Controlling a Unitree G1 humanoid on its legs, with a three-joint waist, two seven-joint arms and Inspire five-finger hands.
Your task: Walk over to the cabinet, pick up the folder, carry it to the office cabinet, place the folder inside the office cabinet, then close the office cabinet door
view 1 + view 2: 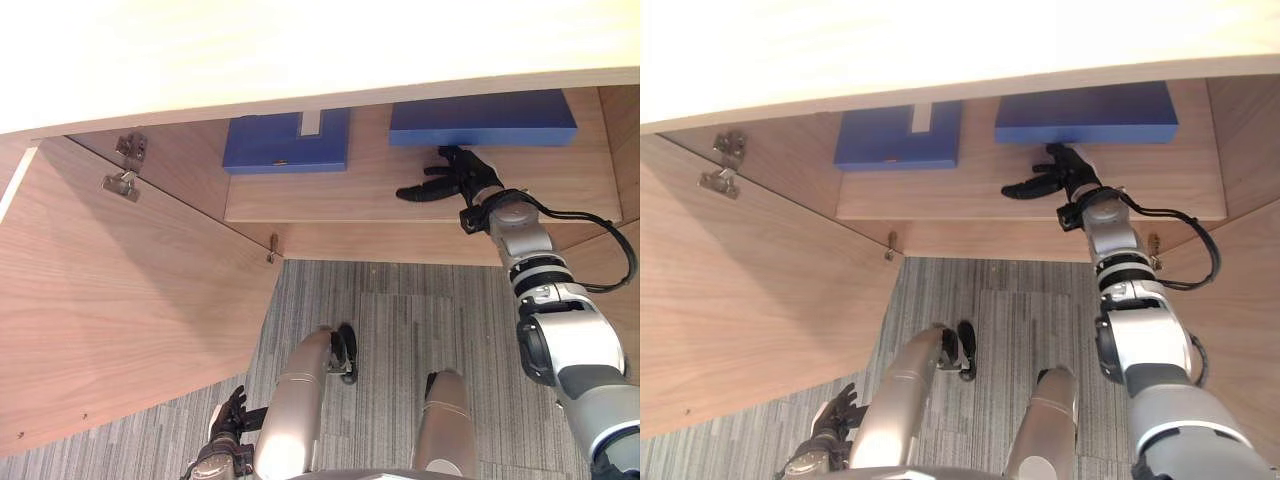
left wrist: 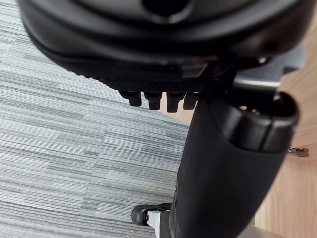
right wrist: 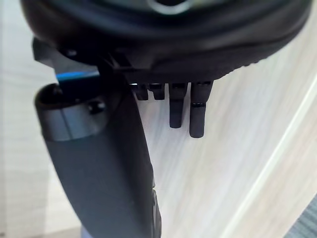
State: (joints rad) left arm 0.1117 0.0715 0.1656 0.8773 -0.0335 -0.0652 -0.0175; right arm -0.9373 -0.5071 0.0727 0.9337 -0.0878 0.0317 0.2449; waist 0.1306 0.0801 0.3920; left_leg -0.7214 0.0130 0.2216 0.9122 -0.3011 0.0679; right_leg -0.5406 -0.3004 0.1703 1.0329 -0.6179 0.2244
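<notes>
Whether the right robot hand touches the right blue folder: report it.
Cannot tell: left eye view puts the right robot hand beside the right blue folder, gap unclear.

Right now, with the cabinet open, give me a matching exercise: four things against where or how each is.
Things:
1 right hand
2 left hand
3 door
4 left folder

Places or states:
A swung open, hinges showing
B low, over the carpet
C on the shelf, back left
D open, over the shelf, just before the right folder

Pairs: 1-D, 2-B, 3-A, 4-C
</notes>
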